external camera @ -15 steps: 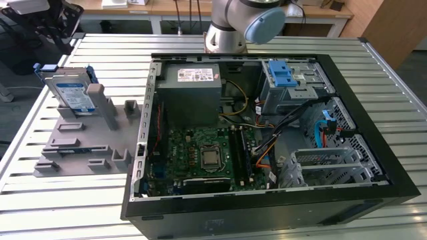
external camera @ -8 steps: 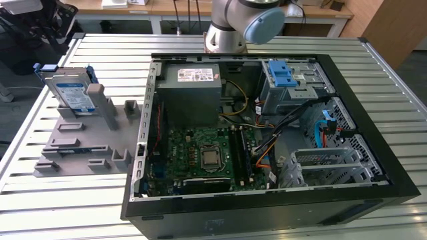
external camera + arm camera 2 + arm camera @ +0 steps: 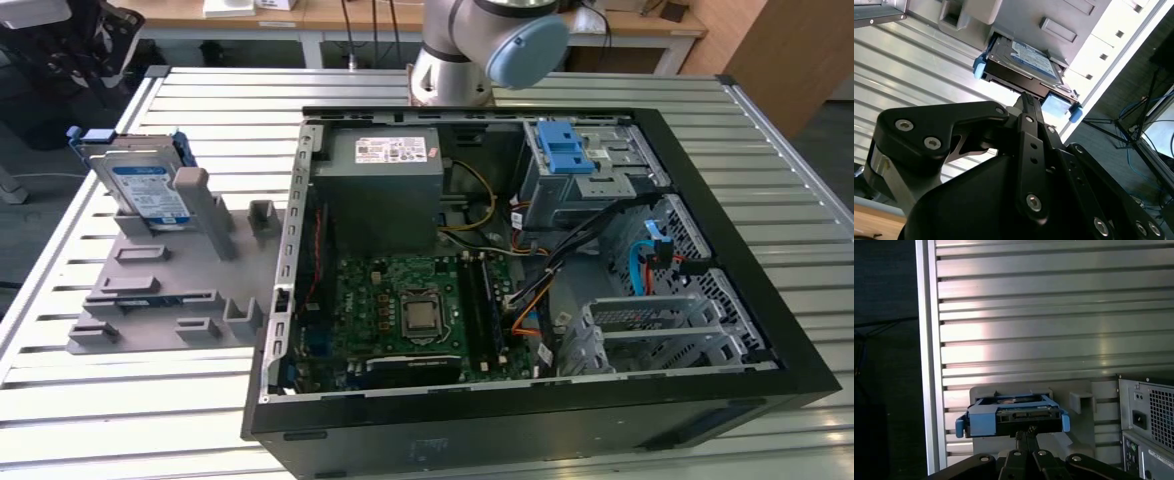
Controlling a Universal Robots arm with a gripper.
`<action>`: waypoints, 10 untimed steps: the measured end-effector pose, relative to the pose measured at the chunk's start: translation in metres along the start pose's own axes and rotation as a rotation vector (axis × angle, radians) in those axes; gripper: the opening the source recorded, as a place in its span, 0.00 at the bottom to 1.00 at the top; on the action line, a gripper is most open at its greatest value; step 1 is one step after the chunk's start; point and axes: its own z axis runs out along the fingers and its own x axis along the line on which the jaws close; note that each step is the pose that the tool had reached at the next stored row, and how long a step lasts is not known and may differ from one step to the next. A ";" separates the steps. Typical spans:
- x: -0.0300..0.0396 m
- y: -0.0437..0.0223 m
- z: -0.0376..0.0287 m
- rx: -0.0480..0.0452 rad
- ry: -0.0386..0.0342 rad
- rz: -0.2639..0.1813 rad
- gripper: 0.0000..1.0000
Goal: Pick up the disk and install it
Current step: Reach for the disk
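The disk [image 3: 147, 185] is standing uninstalled in the grey holder [image 3: 147, 290] beside the open computer case [image 3: 534, 425], while the gripper [image 3: 1026, 432] is hovering short of it, jaws closed and empty.

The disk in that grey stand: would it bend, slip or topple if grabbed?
Probably stiff: the disk looks like a metal slab framed by a blue bracket. It is likely heavy for its size. It stands on edge in the grey stand, so a sideways push might tip it, and its smooth faces could slip.
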 end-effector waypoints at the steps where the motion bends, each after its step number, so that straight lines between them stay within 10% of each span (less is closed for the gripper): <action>1: 0.0012 0.0001 0.0001 0.0000 0.0001 0.000 0.11; 10: 0.0126 0.0009 0.0011 0.0000 0.0001 0.000 0.11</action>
